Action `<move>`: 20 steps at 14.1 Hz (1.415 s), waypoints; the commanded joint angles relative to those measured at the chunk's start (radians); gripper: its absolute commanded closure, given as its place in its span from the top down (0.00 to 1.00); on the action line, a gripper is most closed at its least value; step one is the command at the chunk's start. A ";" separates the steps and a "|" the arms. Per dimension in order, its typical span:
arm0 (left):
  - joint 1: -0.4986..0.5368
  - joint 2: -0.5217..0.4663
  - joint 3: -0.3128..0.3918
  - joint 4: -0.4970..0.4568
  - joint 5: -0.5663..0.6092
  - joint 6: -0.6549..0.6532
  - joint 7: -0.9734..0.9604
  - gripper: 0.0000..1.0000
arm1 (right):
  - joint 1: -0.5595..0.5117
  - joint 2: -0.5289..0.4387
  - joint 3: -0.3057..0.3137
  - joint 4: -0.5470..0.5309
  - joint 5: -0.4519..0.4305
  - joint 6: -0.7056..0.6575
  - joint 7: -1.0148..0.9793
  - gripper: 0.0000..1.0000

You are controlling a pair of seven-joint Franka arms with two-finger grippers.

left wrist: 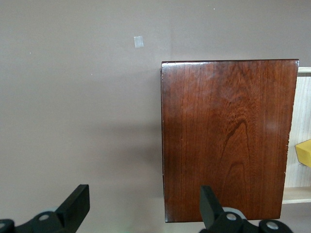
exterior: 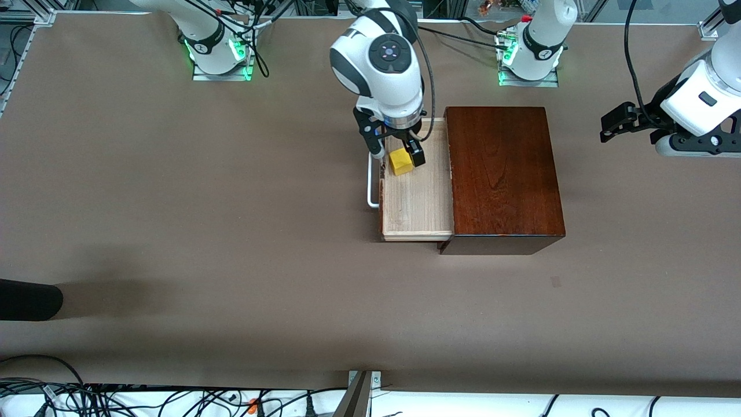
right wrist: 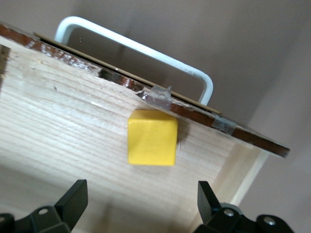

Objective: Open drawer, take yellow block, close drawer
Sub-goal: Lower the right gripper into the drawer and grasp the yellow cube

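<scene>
on the brown matte table (exterior: 173, 231), the pulled-out pale-wood drawer (exterior: 417, 202) holds the small yellow cube (exterior: 400, 161) at its twelve-o'clock end. the right gripper (exterior: 398, 154) is spread above it, seemingly without contact. the left gripper (exterior: 622, 121) waits, spread, above the tabletop beside the dark reddish-brown box (exterior: 502, 174).

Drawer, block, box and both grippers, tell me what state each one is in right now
drawer: pulled open, its white handle toward the right arm's end.
yellow block: resting in the drawer, not gripped.
wooden box: flat on the table.
right gripper: open, still above the block.
left gripper: open, empty, waiting above the box's edge.
</scene>
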 commanded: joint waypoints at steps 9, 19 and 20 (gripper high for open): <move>-0.005 0.003 -0.003 0.015 0.026 -0.016 0.016 1.00 | 0.023 0.087 -0.020 0.042 -0.096 -0.013 0.020 1.00; -0.005 0.009 -0.003 0.030 0.024 -0.014 0.005 1.00 | 0.018 0.071 -0.021 0.050 -0.093 -0.013 0.010 0.22; -0.005 0.010 -0.003 0.029 0.024 -0.014 0.005 1.00 | 0.017 0.051 -0.021 0.050 -0.090 -0.027 0.010 0.22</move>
